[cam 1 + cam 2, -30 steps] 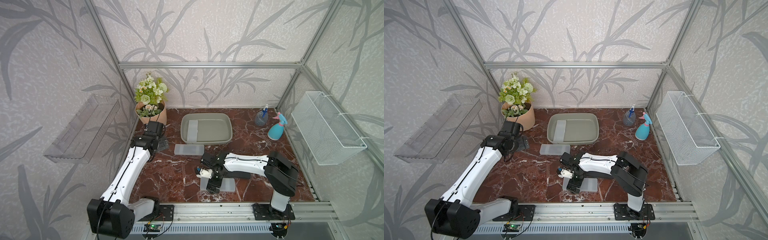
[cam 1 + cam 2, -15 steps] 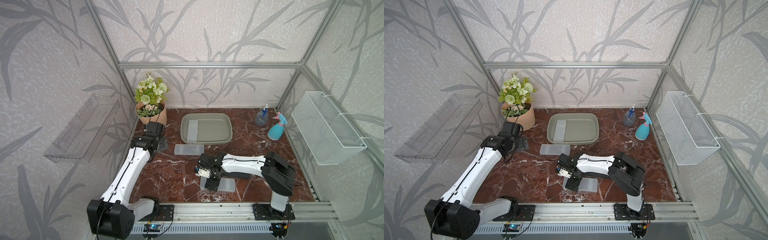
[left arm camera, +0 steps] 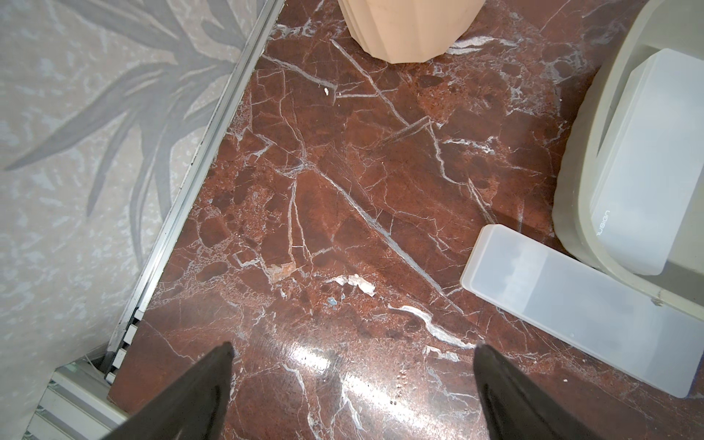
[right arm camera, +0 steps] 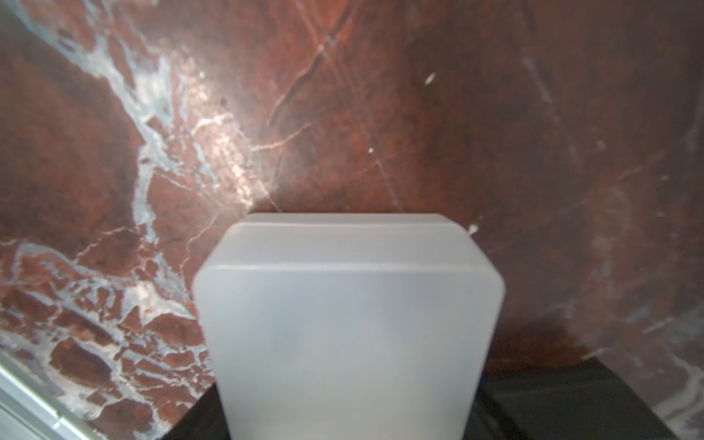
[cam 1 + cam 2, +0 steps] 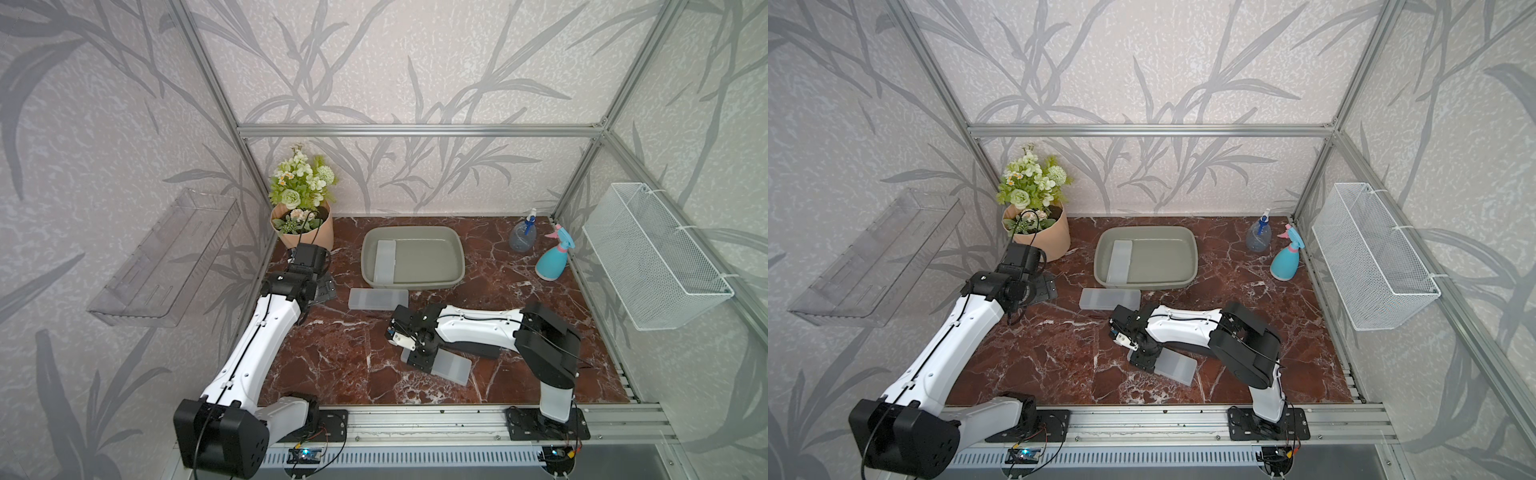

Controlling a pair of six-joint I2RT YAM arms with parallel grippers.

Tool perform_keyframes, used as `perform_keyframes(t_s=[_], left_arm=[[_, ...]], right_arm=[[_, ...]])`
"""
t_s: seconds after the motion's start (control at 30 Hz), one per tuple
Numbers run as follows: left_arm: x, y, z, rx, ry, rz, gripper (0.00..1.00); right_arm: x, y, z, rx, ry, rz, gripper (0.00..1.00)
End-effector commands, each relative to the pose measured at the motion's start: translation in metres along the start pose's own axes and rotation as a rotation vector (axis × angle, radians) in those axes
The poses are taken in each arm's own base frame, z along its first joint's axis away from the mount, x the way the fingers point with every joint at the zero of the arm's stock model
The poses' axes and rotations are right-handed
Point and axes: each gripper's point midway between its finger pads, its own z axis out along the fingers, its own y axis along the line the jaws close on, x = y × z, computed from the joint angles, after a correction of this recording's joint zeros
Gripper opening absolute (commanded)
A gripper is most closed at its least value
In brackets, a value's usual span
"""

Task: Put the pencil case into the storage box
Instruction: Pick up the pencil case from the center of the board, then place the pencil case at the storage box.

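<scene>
Three frosted white pencil cases show in both top views. One pencil case (image 5: 451,365) (image 5: 1177,365) (image 4: 343,324) lies flat near the table's front. My right gripper (image 5: 422,359) (image 5: 1144,357) (image 4: 348,388) straddles its left end, a dark finger against each long side, shut on it. A second case (image 5: 378,298) (image 3: 579,304) lies just in front of the grey-green storage box (image 5: 415,286) (image 5: 1142,286) (image 3: 571,183). A third (image 5: 384,262) (image 3: 647,152) lies inside the box at its left. My left gripper (image 5: 324,286) (image 3: 352,365) hangs open over bare marble, left of the box.
A flower pot (image 5: 303,228) stands at the back left, close to my left wrist. Two spray bottles (image 5: 523,232) (image 5: 555,257) stand at the back right. A white wire basket (image 5: 652,257) hangs on the right wall, a clear acrylic tray (image 5: 166,257) on the left wall.
My right gripper has moved a little toward the back and turned, and its jaws have closed in on the front case's sides. The left arm has not moved.
</scene>
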Motion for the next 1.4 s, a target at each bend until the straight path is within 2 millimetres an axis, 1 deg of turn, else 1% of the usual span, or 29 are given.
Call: perform_keyframes(t_s=[0.0,0.07,0.1,0.13,0.2,0.23,0.3,0.37,0.4,0.43,0.5,0.53,0.57,0.63,0.7,0.87,1.0,1.1,1.27,1.37], left_arm=[[-0.003,0.008,-0.005,-0.026,-0.021,-0.011,1.00],[-0.004,0.008,-0.005,-0.025,-0.023,-0.012,1.00],[-0.004,0.008,-0.005,-0.026,-0.023,-0.013,1.00],[-0.005,0.008,-0.005,-0.026,-0.024,-0.014,1.00],[-0.006,0.008,-0.005,-0.025,-0.025,-0.016,1.00],[-0.007,0.007,-0.005,-0.024,-0.026,-0.018,1.00],[-0.007,0.006,-0.005,-0.020,-0.026,-0.022,1.00],[-0.008,0.004,-0.004,-0.013,-0.025,-0.026,1.00],[-0.009,0.003,-0.004,-0.012,-0.025,-0.026,1.00],[-0.010,0.003,-0.004,-0.008,-0.025,-0.030,1.00],[-0.010,0.001,-0.005,-0.001,-0.025,-0.033,1.00],[-0.011,0.000,-0.005,0.003,-0.025,-0.034,1.00],[-0.011,0.000,-0.005,0.006,-0.024,-0.034,1.00],[-0.011,0.000,-0.006,0.010,-0.026,-0.035,1.00],[-0.011,0.001,-0.008,0.010,-0.031,-0.037,1.00],[-0.014,0.004,-0.012,0.006,-0.047,-0.041,1.00],[-0.015,0.003,-0.014,0.010,-0.052,-0.046,1.00],[-0.016,0.002,-0.014,0.016,-0.052,-0.051,1.00],[-0.016,0.000,-0.012,0.018,-0.047,-0.048,1.00],[-0.017,-0.001,-0.010,0.019,-0.042,-0.048,1.00]], right_arm=[[-0.019,-0.006,-0.043,0.023,-0.043,0.013,0.68],[-0.031,-0.011,-0.069,0.018,-0.070,0.037,0.66],[-0.034,-0.014,-0.079,0.017,-0.073,0.053,0.65],[-0.039,-0.021,-0.092,0.020,-0.090,0.087,0.64],[-0.047,-0.039,-0.114,0.040,-0.132,0.170,0.63],[-0.052,-0.052,-0.127,0.064,-0.153,0.199,0.63],[-0.062,-0.084,-0.152,0.119,-0.195,0.277,0.63],[-0.068,-0.133,-0.172,0.172,-0.229,0.422,0.62],[-0.071,-0.152,-0.180,0.196,-0.242,0.482,0.62],[-0.075,-0.179,-0.190,0.238,-0.265,0.552,0.62],[-0.081,-0.216,-0.202,0.296,-0.315,0.632,0.62],[-0.085,-0.236,-0.204,0.328,-0.338,0.675,0.62],[-0.090,-0.254,-0.210,0.357,-0.380,0.715,0.62],[-0.099,-0.282,-0.211,0.393,-0.442,0.759,0.62],[-0.105,-0.305,-0.205,0.424,-0.485,0.794,0.63],[-0.114,-0.338,-0.187,0.445,-0.535,0.836,0.64],[-0.111,-0.356,-0.168,0.429,-0.536,0.890,0.64],[-0.104,-0.366,-0.147,0.403,-0.508,0.933,0.64],[-0.093,-0.375,-0.111,0.354,-0.446,0.992,0.65],[-0.089,-0.375,-0.093,0.323,-0.412,1.015,0.65]])
